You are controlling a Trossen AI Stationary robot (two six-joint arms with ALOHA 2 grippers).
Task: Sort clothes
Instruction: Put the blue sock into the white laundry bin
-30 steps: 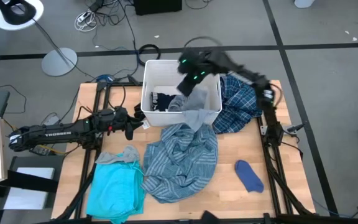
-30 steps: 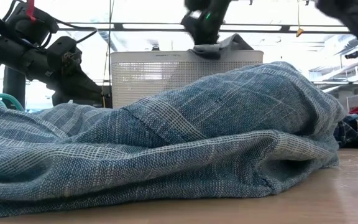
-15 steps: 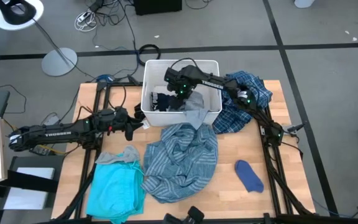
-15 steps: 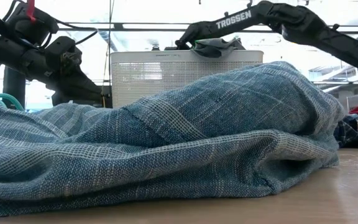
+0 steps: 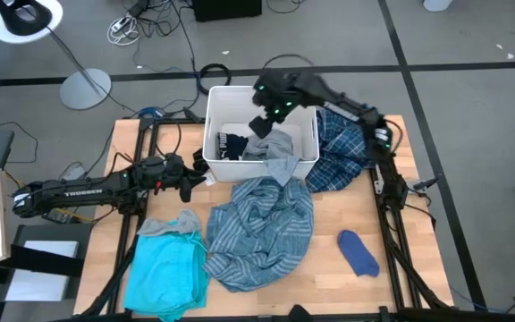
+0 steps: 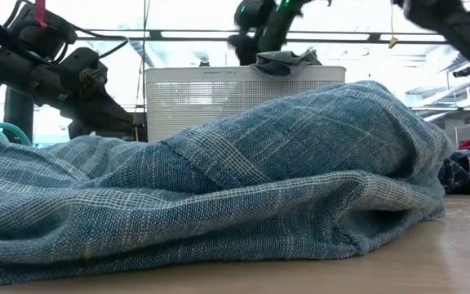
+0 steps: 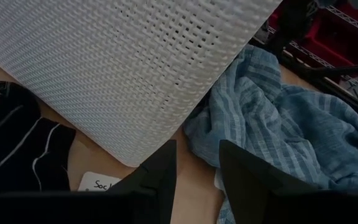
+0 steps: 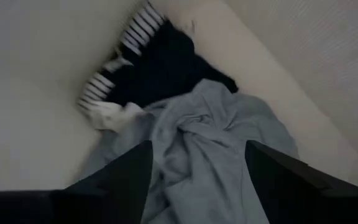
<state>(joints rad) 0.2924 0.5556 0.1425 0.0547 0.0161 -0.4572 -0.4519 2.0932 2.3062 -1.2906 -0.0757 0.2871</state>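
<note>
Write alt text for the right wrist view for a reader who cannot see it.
The right gripper, fingers open and empty, looks down into the white bin, where a crumpled grey garment lies. A dark piece with white stripes lies beside it, touching its edge.

A plain grey garment point(image 5: 275, 150) lay crumpled in the bin, draped over its near rim beside a dark striped piece point(image 5: 233, 146), while the striped shirt point(image 5: 262, 228), turquoise garment point(image 5: 166, 273) and plaid shirt point(image 5: 342, 148) sprawled outside.
</note>
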